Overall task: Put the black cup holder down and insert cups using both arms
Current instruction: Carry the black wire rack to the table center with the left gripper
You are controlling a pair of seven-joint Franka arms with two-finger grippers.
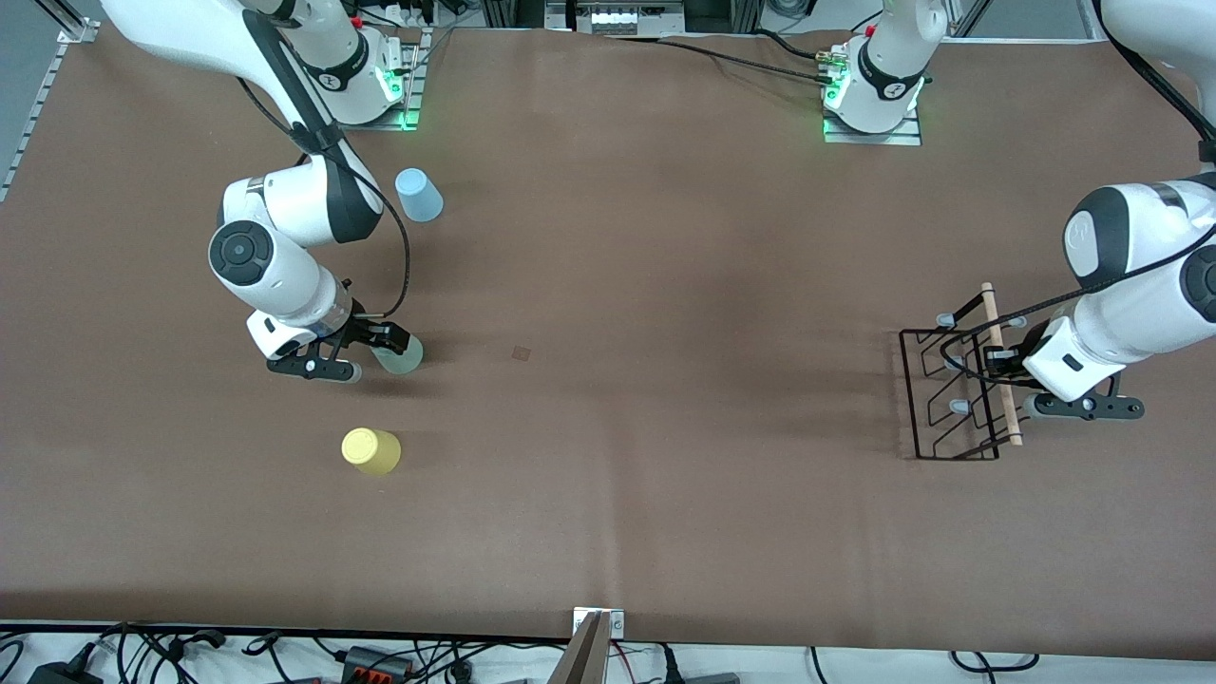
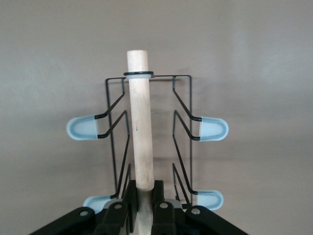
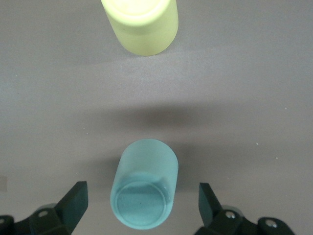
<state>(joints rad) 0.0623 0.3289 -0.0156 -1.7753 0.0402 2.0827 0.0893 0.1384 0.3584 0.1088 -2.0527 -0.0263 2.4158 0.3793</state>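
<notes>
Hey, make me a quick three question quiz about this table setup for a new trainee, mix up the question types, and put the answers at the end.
1. True or false: the left tool is shut on the wooden rod of the black cup holder.
2. Which cup sits between the open fingers of the right tool?
A. yellow cup
B. pale green cup
C. light blue cup
3. Fill in: of the three cups, the ____ one lies nearest to the front camera.

Key
1. True: the fingers clamp the rod at the left arm's end of the table.
2. B: it stands between them, not yet gripped.
3. Yellow.
</notes>
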